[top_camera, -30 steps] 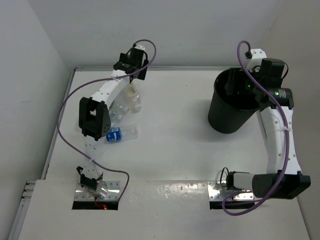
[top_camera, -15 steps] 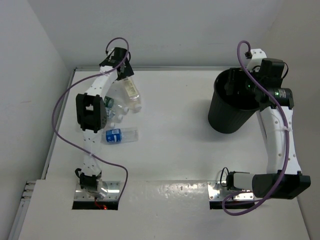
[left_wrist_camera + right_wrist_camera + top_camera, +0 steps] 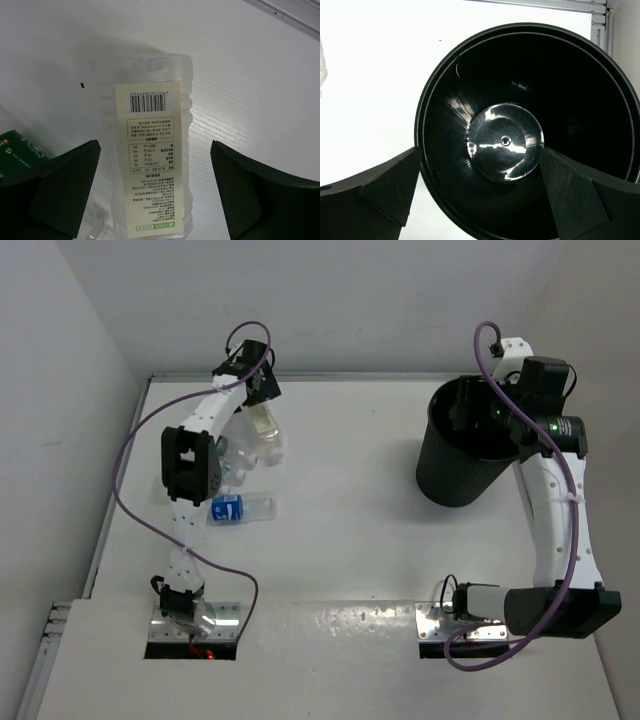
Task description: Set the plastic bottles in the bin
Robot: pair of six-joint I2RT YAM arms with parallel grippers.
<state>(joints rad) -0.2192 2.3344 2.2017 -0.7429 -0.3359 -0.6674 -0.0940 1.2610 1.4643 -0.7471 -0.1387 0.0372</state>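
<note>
Left gripper (image 3: pixel 155 150) at full spread, nothing between the fingers (image 3: pixel 65 190). Hovered directly over the pale-labelled bottle (image 3: pixel 264 428) without touching it. Found that bottle lying flat on the table (image 3: pixel 350 540) at about 10 o'clock in the overhead view, label and barcode up, long axis running between the two fingers. Noted a green-labelled bottle (image 3: pixel 15 150) just beside it toward 9 o'clock in the wrist view, and a blue-labelled bottle (image 3: pixel 240 508) lying apart toward 6 o'clock overhead.

Right gripper (image 3: pixel 481 150) likewise spread and empty, held above the mouth of the bin (image 3: pixel 455 475) at about 2 o'clock on the table. Saw only a shiny bare bottom inside, so no bottle in yet.

Judged as the reach for a first pick: lined up, not yet lowered. Called next for a straight drop until the fingers straddled the bottle's sides, then a gentle close across the body, since thin crinkled plastic would probably buckle or slip under a hard squeeze. Called after that for a lift and a long carry toward 3 o'clock to the bin, well apart from the bottles. Possibly past that arm's reach, so perhaps a hand-over.
</note>
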